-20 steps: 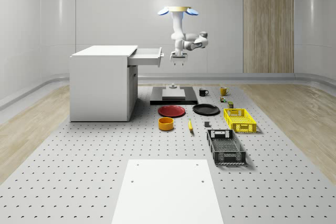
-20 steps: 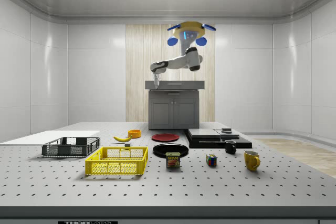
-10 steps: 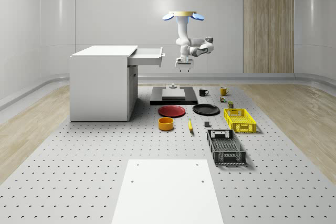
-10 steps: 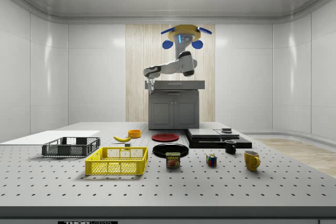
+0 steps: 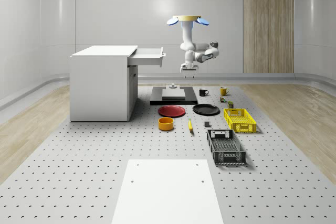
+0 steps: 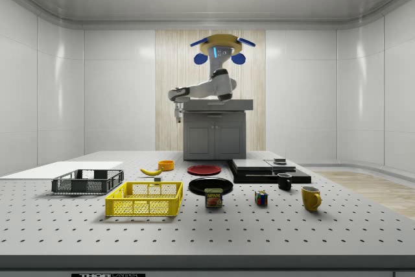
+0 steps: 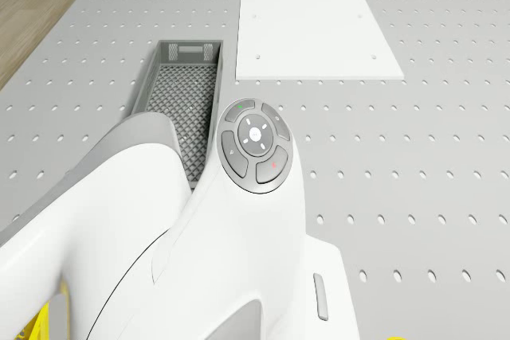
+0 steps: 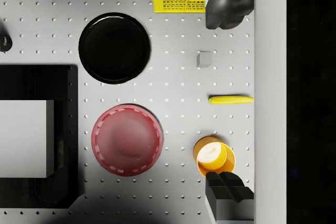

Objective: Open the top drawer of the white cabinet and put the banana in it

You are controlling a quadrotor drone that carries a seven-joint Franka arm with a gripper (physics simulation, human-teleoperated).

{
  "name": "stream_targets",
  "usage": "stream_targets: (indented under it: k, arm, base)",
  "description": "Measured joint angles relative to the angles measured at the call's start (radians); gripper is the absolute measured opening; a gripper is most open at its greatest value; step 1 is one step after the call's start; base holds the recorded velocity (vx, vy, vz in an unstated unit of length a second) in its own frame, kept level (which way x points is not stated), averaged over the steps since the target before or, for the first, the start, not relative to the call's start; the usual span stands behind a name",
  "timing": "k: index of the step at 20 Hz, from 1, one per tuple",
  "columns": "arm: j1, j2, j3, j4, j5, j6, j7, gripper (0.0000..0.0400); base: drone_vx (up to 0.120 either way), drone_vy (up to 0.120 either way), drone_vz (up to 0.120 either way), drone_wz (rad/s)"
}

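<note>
The drone [image 5: 188, 20] hovered high in the air, well above the grey perforated desk [image 5: 94, 171] and off to the whole-scene view's right of the white cabinet [image 5: 101, 82], roughly over the plates. Its white arm [image 5: 190, 51] bent down and the claw [image 5: 188, 69] hung pointing downward, clear of the cabinet and at about the height of the top drawer [image 5: 147, 56], which stood pulled open. In the wrist view the two dark fingers [image 8: 228, 4] stood well apart with nothing between them, so the claw was open and empty. The yellow banana [image 5: 190, 125] lay flat on the desk, just beside the small orange bowl [image 5: 166, 124] and near the round red plate [image 5: 172, 110]; in the wrist view the banana [image 8: 231, 99] sat between the fingers' line, far below them. A round black plate [image 5: 206, 109] lay beside the red one, with a yellow mesh crate [image 5: 239, 119] and a dark grey mesh crate [image 5: 225, 146] further toward the whole-scene view's right. A small grey cube [image 8: 204, 59] sat near the banana. In the side view a tin can [image 6: 213, 198], a multicoloured puzzle cube [image 6: 260, 198], a black mug [image 6: 284, 181] and a yellow mug [image 6: 310, 198] stood on the desk. A flat white panel [image 5: 167, 190] lay at the desk's near end.
</note>
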Motion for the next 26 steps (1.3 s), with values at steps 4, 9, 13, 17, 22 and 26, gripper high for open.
stream_targets:
  k: [4,9,13,17,22,26]
  arm:
    - [0.001,-0.002,0.0,0.0,-0.001,0.002,-0.001,0.04]
    - [0.001,-0.005,-0.001,0.0,-0.002,0.004,-0.001,0.04]
    - [0.002,-0.007,-0.001,0.0,-0.003,0.006,-0.001,0.04]
    - [0.002,-0.009,-0.001,0.0,-0.003,0.008,-0.002,0.04]
    - [0.003,-0.011,-0.001,0.0,-0.004,0.01,-0.002,0.04]
    - [0.003,-0.012,-0.001,0.001,-0.005,0.011,-0.002,0.04]
  base:
    - [0.12,0.0,-0.08,0.0]
    - [0.12,0.0,-0.12,0.0]
    - [0.12,0.0,-0.12,0.0]
    - [0.12,0.0,-0.12,0.0]
    - [0.12,0.0,-0.12,0.0]
    - [0.12,-0.06,-0.12,0.0]
